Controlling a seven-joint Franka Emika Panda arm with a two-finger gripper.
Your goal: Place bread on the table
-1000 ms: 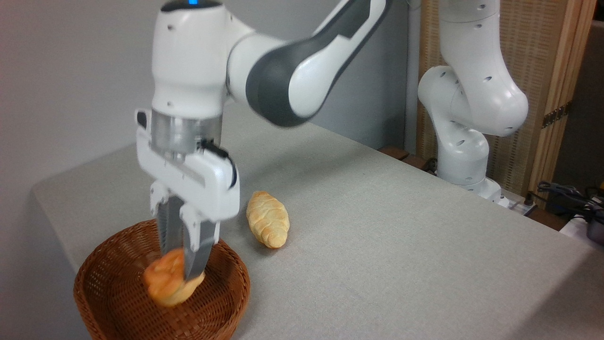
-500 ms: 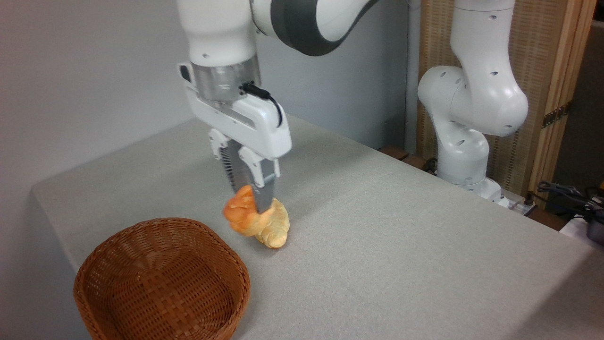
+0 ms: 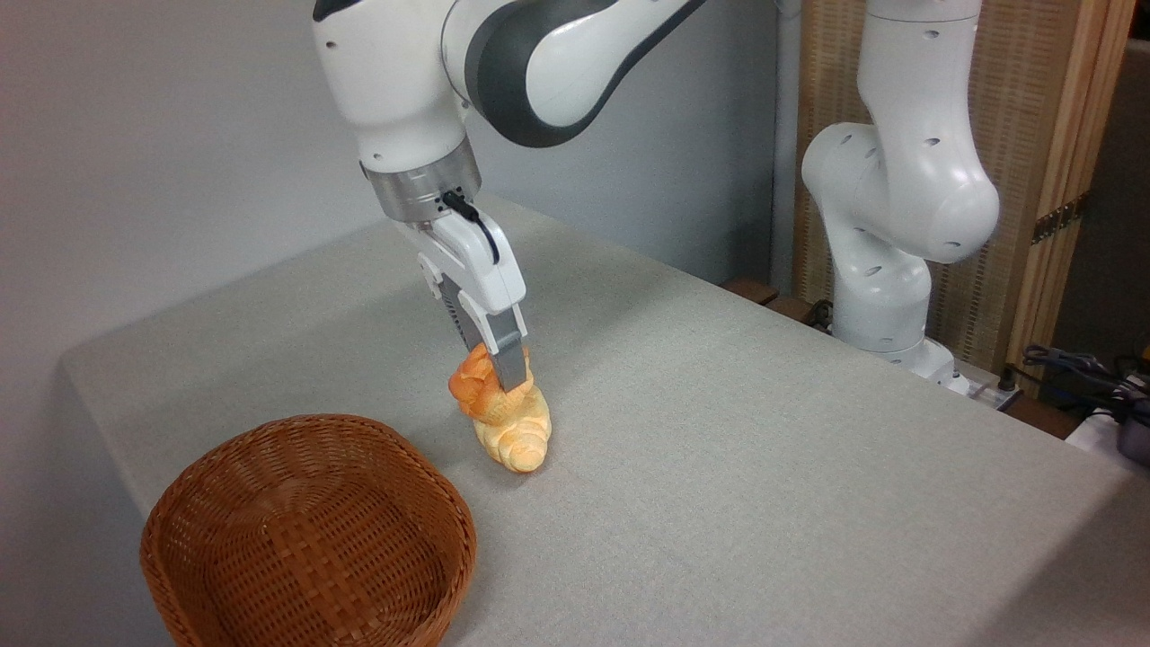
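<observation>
The deep orange knobbly bread point(image 3: 476, 393) is held between the fingers of my gripper point(image 3: 500, 375), which is shut on it. The bun hangs in front of the far end of a pale-yellow ridged croissant-shaped roll point(image 3: 517, 435) lying on the grey-beige table point(image 3: 764, 467). From this view I cannot tell whether the bun touches the roll or the table. The gripper is tilted, its fingers pointing down and to the right.
An empty brown wicker basket point(image 3: 305, 535) stands at the front left, near the table's edge. The arm's white base point(image 3: 885, 270) stands at the back right. Cables point(image 3: 1078, 373) lie beyond the table's right side.
The gripper lifted the bread out of the basket, carried it right and away from the camera, and turned at the wrist. It has come down a little toward the roll.
</observation>
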